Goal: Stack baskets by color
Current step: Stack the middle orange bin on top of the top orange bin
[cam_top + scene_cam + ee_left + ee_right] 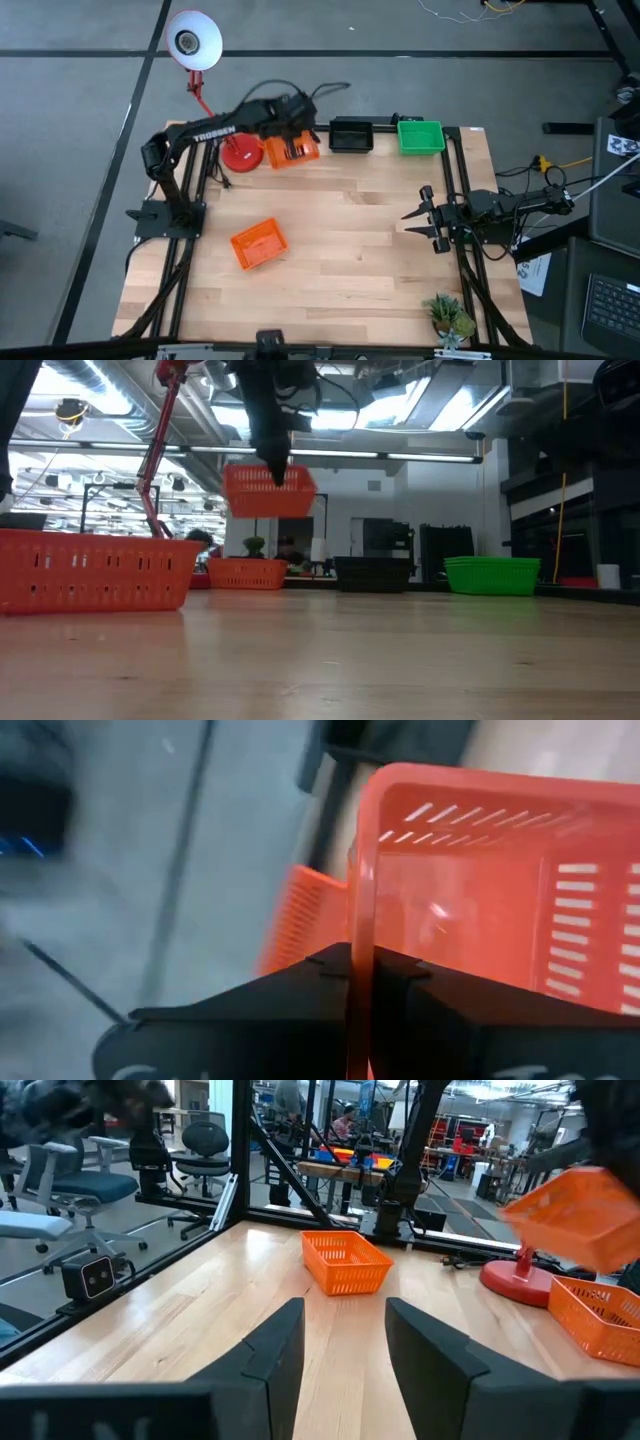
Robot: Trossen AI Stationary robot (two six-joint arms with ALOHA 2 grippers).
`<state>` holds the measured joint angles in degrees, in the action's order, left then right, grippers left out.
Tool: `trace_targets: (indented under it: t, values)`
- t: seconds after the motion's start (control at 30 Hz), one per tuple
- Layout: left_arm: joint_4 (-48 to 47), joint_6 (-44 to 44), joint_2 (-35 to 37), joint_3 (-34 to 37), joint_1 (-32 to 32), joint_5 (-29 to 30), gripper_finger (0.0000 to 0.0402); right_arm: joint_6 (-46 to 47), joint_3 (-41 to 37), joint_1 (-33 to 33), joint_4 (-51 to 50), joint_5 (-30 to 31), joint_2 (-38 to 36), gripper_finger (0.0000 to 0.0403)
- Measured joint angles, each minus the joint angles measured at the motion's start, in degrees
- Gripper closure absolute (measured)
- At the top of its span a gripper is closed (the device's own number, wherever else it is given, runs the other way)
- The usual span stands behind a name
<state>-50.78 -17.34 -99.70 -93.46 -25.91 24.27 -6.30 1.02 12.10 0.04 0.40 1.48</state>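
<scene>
The left arm, lettered "TROSSEN", has its left hand (278,472) clamped shut on the rim of an orange basket (270,492), holding it in the air above a second orange basket (246,572) at the desk's (380,250) far edge. A black basket (351,136) and a green basket (420,137) line that edge, and a third orange basket (258,244) sits alone on open wood. The right hand (421,221) waits empty at the right edge, fingers apart.

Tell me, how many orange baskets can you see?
3: one perforated orange plastic basket held up by the left gripper, one on the table below it, one alone near the left front. Stacked ones could be hidden.
</scene>
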Motion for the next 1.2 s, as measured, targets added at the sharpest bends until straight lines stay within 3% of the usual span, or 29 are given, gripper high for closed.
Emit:
trace_targets:
  t: [0.17, 0.27, 0.4, 0.6, 0.9, 1.2]
  values:
    - [0.8, -20.1, -0.1, -3.2, -5.9, 6.6, 0.0401, 0.0, 0.0, 0.0, 0.0, 0.0, 0.0, 0.026]
    - [-0.1, -26.7, -0.2, -3.1, -10.7, 3.7, 0.0401, 0.0, 0.0, 0.0, 0.0, 0.0, 0.0, 0.026]
    - [1.1, -28.2, -2.0, -3.1, -16.4, -4.6, 0.0401, 0.0, 0.0, 0.0, 0.0, 0.0, 0.0, 0.026]
    - [2.5, -28.4, -6.8, -3.1, -20.6, -10.3, 0.0401, 0.0, 0.0, 0.0, 0.0, 0.0, 0.0, 0.026]
    - [6.4, -33.6, -15.2, -3.1, -20.7, -11.6, 0.0401, 0.0, 0.0, 0.0, 0.0, 0.0, 0.0, 0.026]
    - [6.5, -33.8, -15.9, -3.0, -19.2, -12.8, 0.0401, 0.0, 0.0, 0.0, 0.0, 0.0, 0.0, 0.026]
